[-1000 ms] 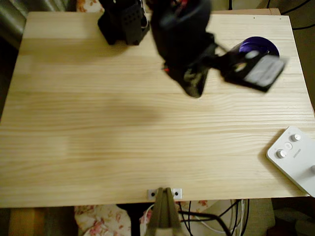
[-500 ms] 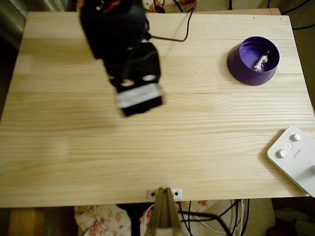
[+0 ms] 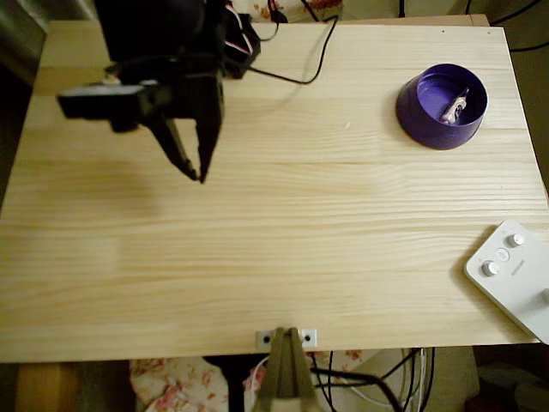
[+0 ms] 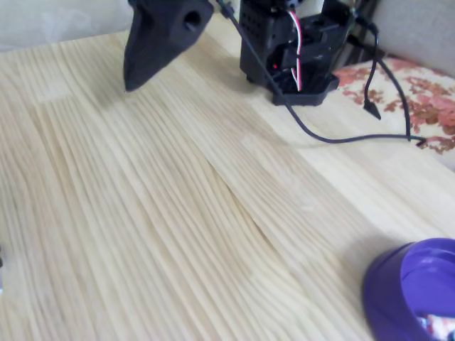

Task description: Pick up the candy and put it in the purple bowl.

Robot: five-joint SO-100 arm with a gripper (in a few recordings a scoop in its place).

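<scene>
The candy (image 3: 455, 106) lies inside the purple bowl (image 3: 419, 118) at the table's back right in the overhead view. The fixed view catches part of the purple bowl (image 4: 398, 284) in its lower right corner. My black gripper (image 3: 198, 177) hangs over the back left of the table, far from the bowl, fingers pointing down. Its tips meet and nothing is held. In the fixed view the gripper (image 4: 132, 84) is one dark wedge above bare wood at the top left.
A white box with knobs (image 3: 513, 276) sits at the front right edge. The arm's base (image 4: 291, 50) stands at the back edge, and a black cable (image 4: 334, 136) trails from it over the wood. A clamp (image 3: 287, 338) grips the front edge.
The arm has swung from over the bowl at the right to the back left of the table. The candy has been lying in the bowl for about two seconds or more.
</scene>
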